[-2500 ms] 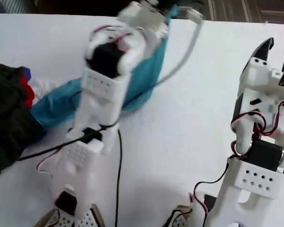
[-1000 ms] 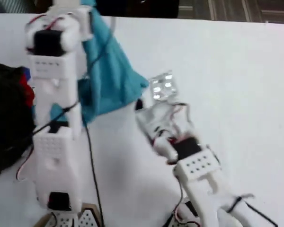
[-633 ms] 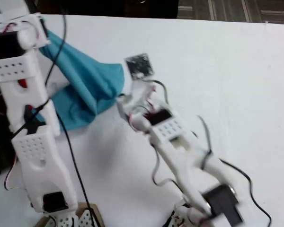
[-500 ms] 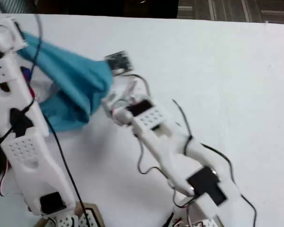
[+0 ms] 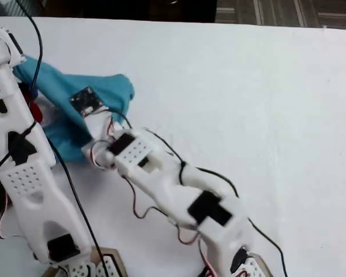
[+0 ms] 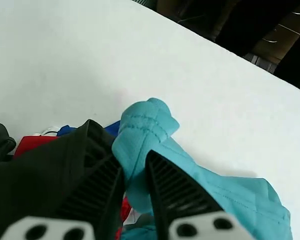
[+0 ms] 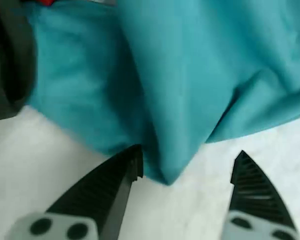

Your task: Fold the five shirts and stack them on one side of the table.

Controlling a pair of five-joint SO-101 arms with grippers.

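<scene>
Over by the left edge of the table [image 5: 248,86], toward the far corner, the teal shirt [image 5: 106,95] is sitting in a rumpled heap, not folded at all. Left gripper [image 6: 131,165] has its jaws clamped tight on a bunched-up end of that shirt, with a little knot of hemmed fabric poking out past the fingertips. From the left wrist view the rest of the shirt trails away from the jaws onto the white tabletop.

Right arm [image 5: 173,179] stretches diagonally from the near edge across to the same shirt. Right gripper [image 7: 190,152] is wide open, jaws well apart, and a hanging fold of the teal cloth sits right between the two fingers with its low point touching or just about touching the table. Can't tell if either finger is actually touching the fabric.

Just beside the teal shirt, hard against the left edge, is the pile of other clothes: a black garment [image 6: 0,140], something red [image 5: 33,111] and a bit of blue [image 6: 65,131]. Left arm [image 5: 29,173] runs up along that edge and covers most of the pile in the high view.
</scene>
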